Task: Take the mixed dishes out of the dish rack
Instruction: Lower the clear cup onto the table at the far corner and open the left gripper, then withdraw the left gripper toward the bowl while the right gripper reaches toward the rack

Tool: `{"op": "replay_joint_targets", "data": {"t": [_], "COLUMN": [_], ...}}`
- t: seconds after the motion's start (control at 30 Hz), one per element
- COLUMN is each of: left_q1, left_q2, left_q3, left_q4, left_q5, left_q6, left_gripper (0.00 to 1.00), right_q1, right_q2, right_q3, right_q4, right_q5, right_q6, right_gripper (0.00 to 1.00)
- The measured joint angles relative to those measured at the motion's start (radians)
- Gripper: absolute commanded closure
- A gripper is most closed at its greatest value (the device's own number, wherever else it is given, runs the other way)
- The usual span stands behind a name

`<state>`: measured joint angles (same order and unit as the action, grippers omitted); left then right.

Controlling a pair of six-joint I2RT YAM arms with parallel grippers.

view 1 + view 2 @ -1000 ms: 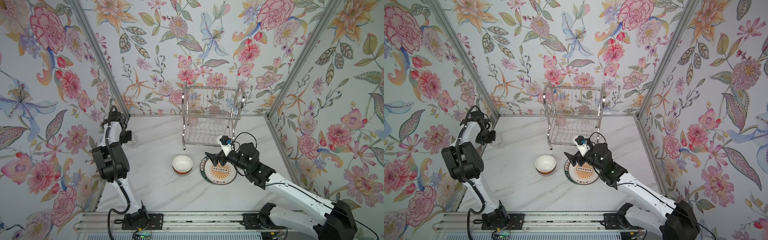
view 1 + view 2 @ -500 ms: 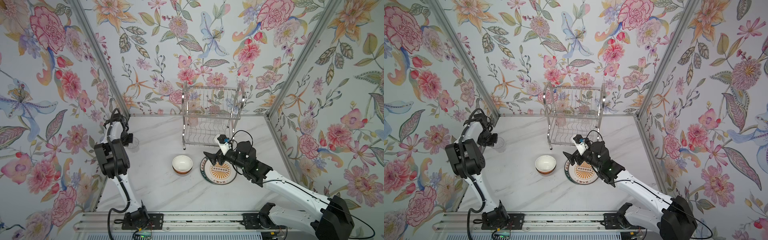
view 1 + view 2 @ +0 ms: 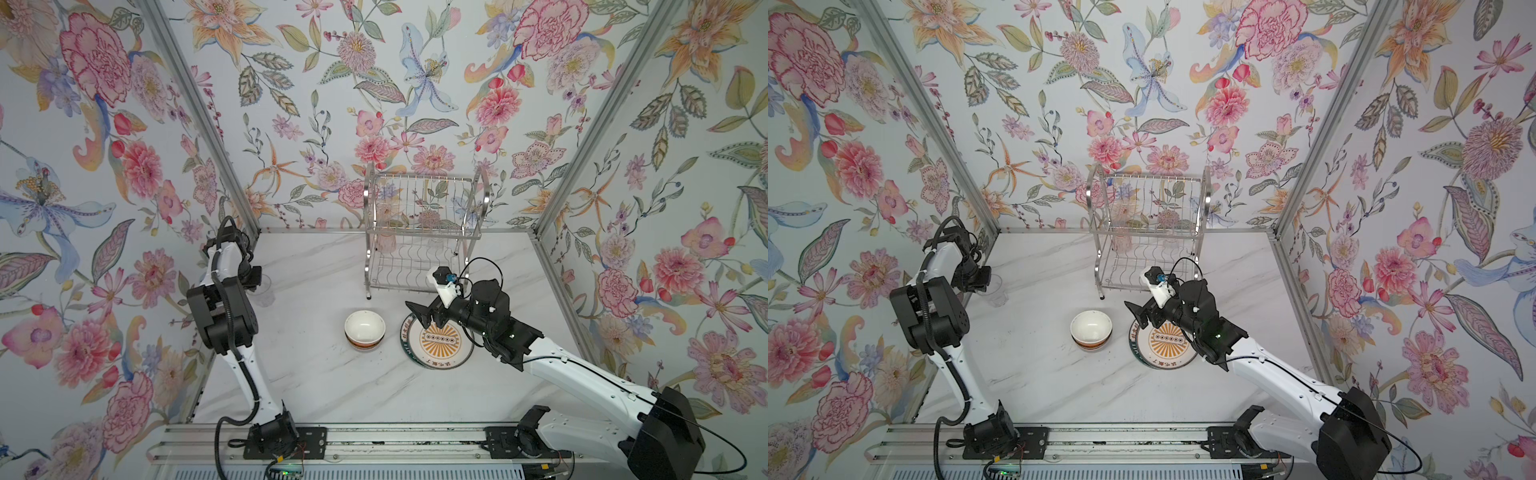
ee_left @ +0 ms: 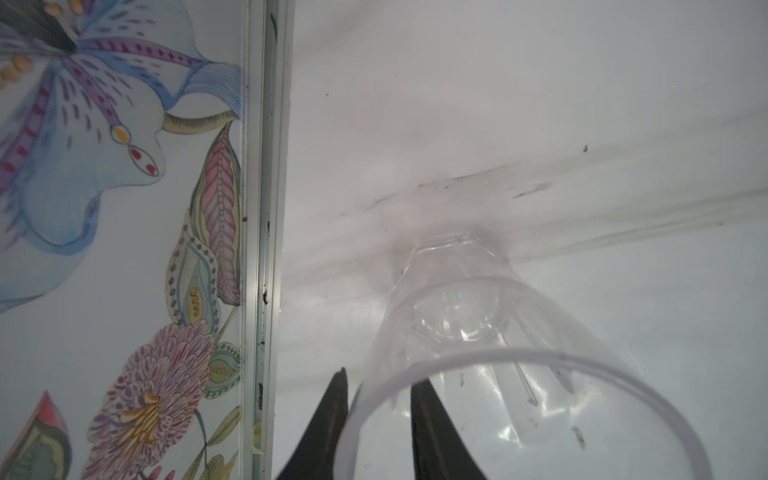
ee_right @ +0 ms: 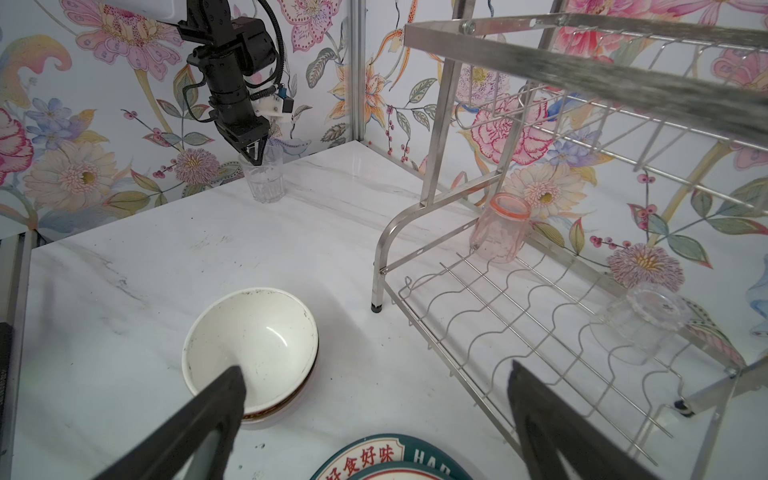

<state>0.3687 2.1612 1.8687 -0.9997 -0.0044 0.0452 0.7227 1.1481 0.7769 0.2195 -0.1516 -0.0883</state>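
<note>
A clear tumbler [image 3: 264,287] [image 4: 478,332] stands upright on the table by the left wall. My left gripper [image 3: 252,275] [image 4: 380,376] straddles its rim, one finger inside and one outside, jaws apart and open. The dish rack [image 3: 422,232] [image 5: 419,208] stands at the back. Its lower shelf holds a pink-tinted tumbler [image 5: 498,228] and a clear tumbler [image 5: 640,324], both upside down. Stacked bowls [image 3: 365,328] [image 5: 249,345] and stacked plates [image 3: 436,347] [image 5: 386,457], orange sunburst on top, sit in front. My right gripper [image 3: 417,316] [image 5: 374,370] hangs open over the plates' far edge, holding nothing.
Flowered walls with metal corner posts [image 3: 199,116] close in three sides. The left wall's metal rail [image 4: 262,249] runs close beside the tumbler. The rack's front legs [image 5: 377,307] stand just behind the bowls and plates.
My left gripper's jaws have parted from the tumbler's rim, leaving the glass standing on the table. The right gripper has shifted slightly toward the rack, still open.
</note>
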Motion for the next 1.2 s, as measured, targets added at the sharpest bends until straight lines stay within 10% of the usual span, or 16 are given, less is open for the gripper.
{"op": "replay_joint_targets", "data": {"t": [0.53, 1.2], "left_q1": [-0.010, -0.207], "left_q2": [-0.013, -0.318], "left_q3": [0.186, 0.164], "left_q4": [-0.048, 0.047], "left_q5": [0.000, 0.112], "left_q6": [-0.025, -0.031], "left_gripper": [0.18, 0.05], "right_q1": [-0.022, -0.066], "right_q2": [-0.015, -0.147], "right_q3": [0.009, -0.021], "right_q4": [-0.092, -0.187], "right_q5": [0.056, 0.120], "right_q6": [0.066, 0.105], "right_gripper": [0.03, 0.05]}}
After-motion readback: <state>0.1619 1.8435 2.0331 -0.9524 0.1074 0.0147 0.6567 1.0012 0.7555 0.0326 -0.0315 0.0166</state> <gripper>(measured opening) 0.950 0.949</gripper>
